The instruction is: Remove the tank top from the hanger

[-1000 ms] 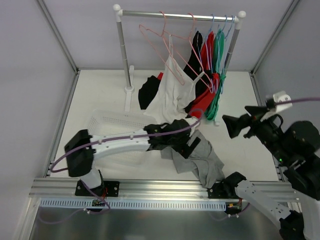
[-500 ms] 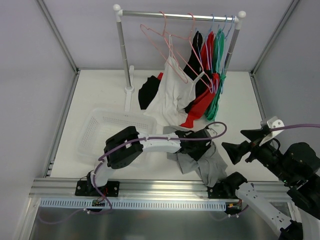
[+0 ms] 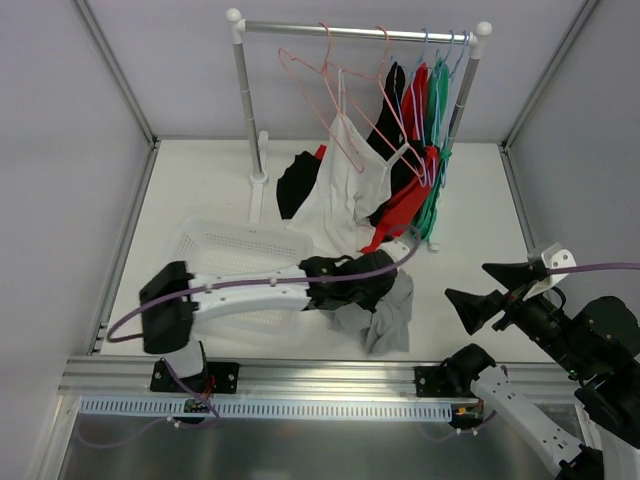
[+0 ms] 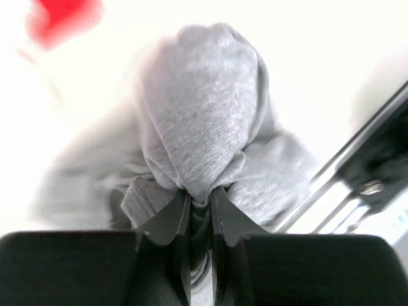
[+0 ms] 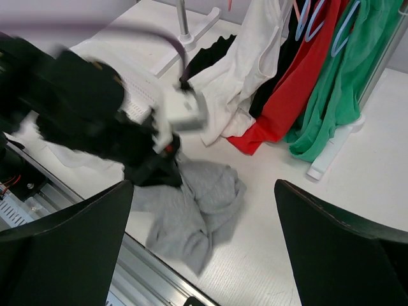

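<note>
A: What is the grey garment [image 4: 204,121] made of?
B: Soft heathered knit cloth, matt, with a stitched hem. The left gripper [image 4: 197,196] has smooth, matt black plastic jaws.
A: And at twelve o'clock?
B: The rail [image 3: 355,32] is shiny bare metal with white plastic ball ends. The hangers [image 3: 318,85] look like thin pink coated wire. The white tank top [image 3: 350,185] is thin plain cloth.
A: The basket [image 3: 240,240]?
B: White perforated plastic, on a matt white table [image 3: 200,180].
</note>
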Robot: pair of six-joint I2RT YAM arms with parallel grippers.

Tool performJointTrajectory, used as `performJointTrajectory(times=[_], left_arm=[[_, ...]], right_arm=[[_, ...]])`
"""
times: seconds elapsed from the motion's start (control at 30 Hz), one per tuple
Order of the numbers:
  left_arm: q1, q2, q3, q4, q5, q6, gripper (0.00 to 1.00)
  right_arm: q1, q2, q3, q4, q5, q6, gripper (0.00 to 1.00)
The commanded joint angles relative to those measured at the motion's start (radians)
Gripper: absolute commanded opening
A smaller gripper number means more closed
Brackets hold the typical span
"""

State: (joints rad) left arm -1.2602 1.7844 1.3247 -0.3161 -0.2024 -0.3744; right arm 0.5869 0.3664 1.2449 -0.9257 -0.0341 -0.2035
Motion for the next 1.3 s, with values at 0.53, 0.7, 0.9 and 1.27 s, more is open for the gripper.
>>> performJointTrajectory(times=[0.53, 0.7, 0.9, 1.27], left_arm=[[0.367, -0.690, 0.090, -0.351, -0.467, -0.070, 0.00], [0.479, -0.790, -0.100, -0.364, -0.407, -0.173, 0.00], [0.562, -0.842, -0.358, -0.357, -0.359, -0.302, 0.00], [0.573, -0.826, -0.446, -0.330, -0.295, -0.311, 0.35]], right_arm=[[0.001, 0.000, -0.030, 0.139, 0.013, 0.019, 0.99], [0.001, 0.028, -0.033, 0.154, -0.006, 0.018, 0.99], [0.001, 0.072, -0.055, 0.188, -0.041, 0.024, 0.99], [0.001, 0.204, -0.084, 0.263, -0.052, 0.073, 1.00]])
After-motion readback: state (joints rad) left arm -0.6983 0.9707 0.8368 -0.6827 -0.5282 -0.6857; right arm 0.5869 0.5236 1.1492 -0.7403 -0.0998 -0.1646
